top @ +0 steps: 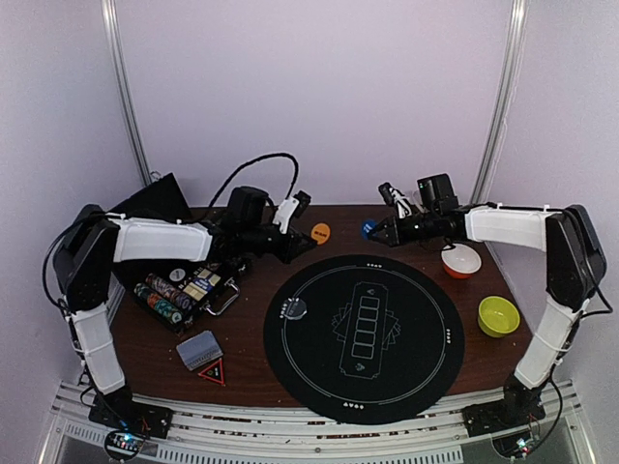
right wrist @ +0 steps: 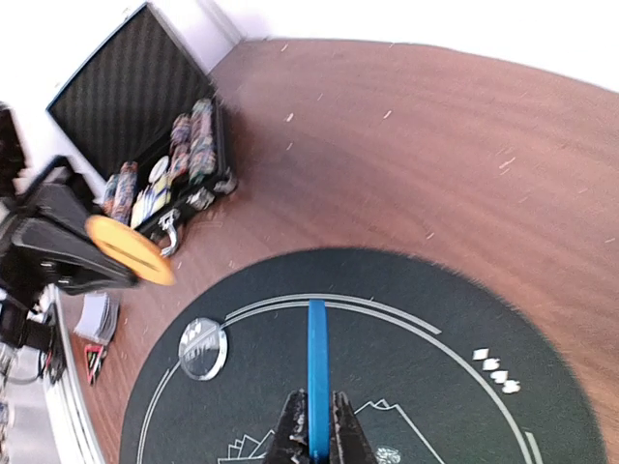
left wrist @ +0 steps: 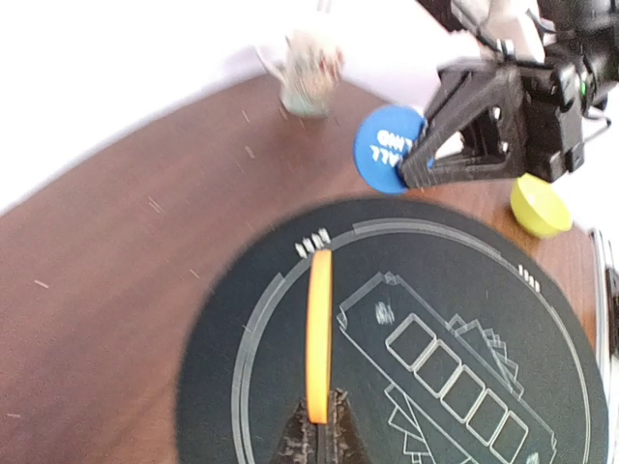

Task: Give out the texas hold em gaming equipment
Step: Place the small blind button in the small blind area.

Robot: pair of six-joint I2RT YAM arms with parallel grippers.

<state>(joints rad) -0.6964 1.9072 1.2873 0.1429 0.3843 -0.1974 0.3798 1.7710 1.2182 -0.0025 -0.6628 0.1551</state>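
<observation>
Sitting nearest, the card deck [top: 198, 348] looks undealt; only the clear button [top: 293, 308] lies on the mat [top: 416, 377], and the chips [top: 160, 302] fill their case [top: 155, 203]. Farther back, the left gripper [left wrist: 319, 430] clamps the orange button [left wrist: 319, 329] and the right gripper [right wrist: 311, 430] the blue button [right wrist: 316, 367], both aloft.

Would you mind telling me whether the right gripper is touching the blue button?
Touching. The right wrist view shows the blue button edge-on, pinched in the right gripper.

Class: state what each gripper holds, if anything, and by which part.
Left gripper: flat round orange button, pinched at its rim. Right gripper: flat round blue button, pinched at its rim.
</observation>
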